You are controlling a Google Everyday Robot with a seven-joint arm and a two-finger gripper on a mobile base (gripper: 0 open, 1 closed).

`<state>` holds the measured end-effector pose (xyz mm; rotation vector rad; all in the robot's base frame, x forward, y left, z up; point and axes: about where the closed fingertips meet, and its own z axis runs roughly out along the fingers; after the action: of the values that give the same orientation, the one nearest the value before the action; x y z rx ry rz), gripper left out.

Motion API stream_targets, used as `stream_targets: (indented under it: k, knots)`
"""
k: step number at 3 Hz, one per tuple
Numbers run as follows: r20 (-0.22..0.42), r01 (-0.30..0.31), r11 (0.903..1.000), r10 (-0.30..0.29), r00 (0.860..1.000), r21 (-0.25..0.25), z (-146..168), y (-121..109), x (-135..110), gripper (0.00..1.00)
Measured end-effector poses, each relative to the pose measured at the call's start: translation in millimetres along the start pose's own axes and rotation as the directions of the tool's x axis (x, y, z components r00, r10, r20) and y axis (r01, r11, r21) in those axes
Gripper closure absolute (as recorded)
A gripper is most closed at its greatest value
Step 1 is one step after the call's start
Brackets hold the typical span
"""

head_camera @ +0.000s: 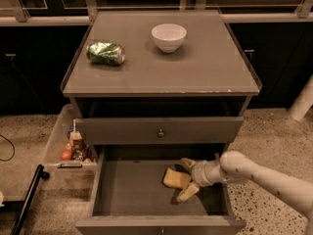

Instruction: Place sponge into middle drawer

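The pale-yellow sponge [175,178] lies on the grey floor of the pulled-out middle drawer [127,190], right of its centre. My gripper [188,178] reaches into the drawer from the right, just at the sponge's right edge. Its cream fingers [188,163] are spread, one behind the sponge and one in front of it. The sponge seems to rest on the drawer floor rather than in a grip. My white arm [254,173] crosses the drawer's right wall.
A white bowl [168,36] and a green can [105,53] lying on its side sit on the cabinet top. The top drawer front [160,132] with its knob is closed above. A plastic bin [73,148] with small items stands at the left.
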<state>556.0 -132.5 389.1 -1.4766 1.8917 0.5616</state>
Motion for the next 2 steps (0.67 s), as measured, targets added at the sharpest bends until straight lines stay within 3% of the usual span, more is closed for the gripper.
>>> stream_targets:
  k: [2]
  knots:
    - [0.066, 0.058, 0.9975, -0.06, 0.996, 0.04, -114, 11, -32, 0.0]
